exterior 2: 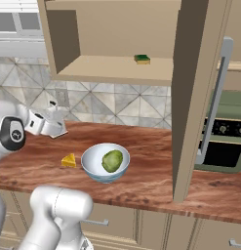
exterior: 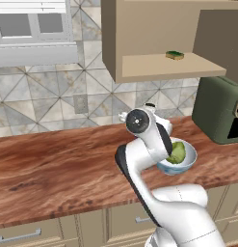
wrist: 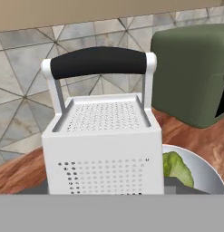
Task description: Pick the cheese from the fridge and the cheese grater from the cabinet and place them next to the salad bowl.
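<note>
My gripper is shut on the cheese grater, a silver perforated box with a dark top handle. It hangs just above the wooden counter, left of the salad bowl. In the hand view the cheese grater sits very close and upright and hides my fingers. The salad bowl holds a green lettuce ball. The cheese, a small yellow wedge, lies on the counter just left of the bowl. Above is the open tan cabinet. The fridge is out of view.
A green-and-yellow sponge lies on the cabinet shelf. The cabinet's open door juts out over the counter to the right of the bowl. A dark green toaster oven stands behind it. Tiled wall runs along the back.
</note>
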Tool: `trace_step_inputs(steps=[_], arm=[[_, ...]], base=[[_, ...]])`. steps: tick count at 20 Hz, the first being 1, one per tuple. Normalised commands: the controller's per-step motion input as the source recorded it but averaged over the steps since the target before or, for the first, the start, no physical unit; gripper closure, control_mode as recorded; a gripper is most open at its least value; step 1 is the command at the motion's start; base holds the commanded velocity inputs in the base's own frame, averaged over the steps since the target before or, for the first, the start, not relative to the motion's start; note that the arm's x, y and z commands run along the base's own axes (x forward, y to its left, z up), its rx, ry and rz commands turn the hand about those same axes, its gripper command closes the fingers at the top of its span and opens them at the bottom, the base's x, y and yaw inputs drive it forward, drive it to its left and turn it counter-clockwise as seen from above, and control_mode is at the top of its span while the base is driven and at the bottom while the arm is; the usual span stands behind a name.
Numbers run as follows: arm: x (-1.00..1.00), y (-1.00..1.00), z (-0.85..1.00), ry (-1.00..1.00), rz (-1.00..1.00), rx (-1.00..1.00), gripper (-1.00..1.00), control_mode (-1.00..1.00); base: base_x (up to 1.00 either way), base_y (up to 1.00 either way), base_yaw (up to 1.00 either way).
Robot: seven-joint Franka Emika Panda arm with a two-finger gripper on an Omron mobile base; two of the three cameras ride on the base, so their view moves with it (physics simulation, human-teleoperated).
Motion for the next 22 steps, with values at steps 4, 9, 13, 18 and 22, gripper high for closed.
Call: trace_step_inputs(steps=[4,9,13,18,22], arm=[[-0.05,0.37,-0.51,-0.05,0.0,-0.07,1.0,-1.0],[0.0,0.22,-0.49,-0.04,-0.07,-0.15,1.0,-1.0],[0.0,0.2,-0.44,-0.02,-0.07,-0.04,1.0,-1.0],[0.01,0.03,-0.45,0.07,-0.04,0.0,1.0,-1.0],[0.01,0.0,-0.48,0.1,0.0,0.0,1.0,-1.0]], base=[[0.0,0.0,0.0],[0.0,0.0,0.0],[0.0,0.0,0.0],[0.0,0.0,0.0],[0.0,0.0,0.0]])
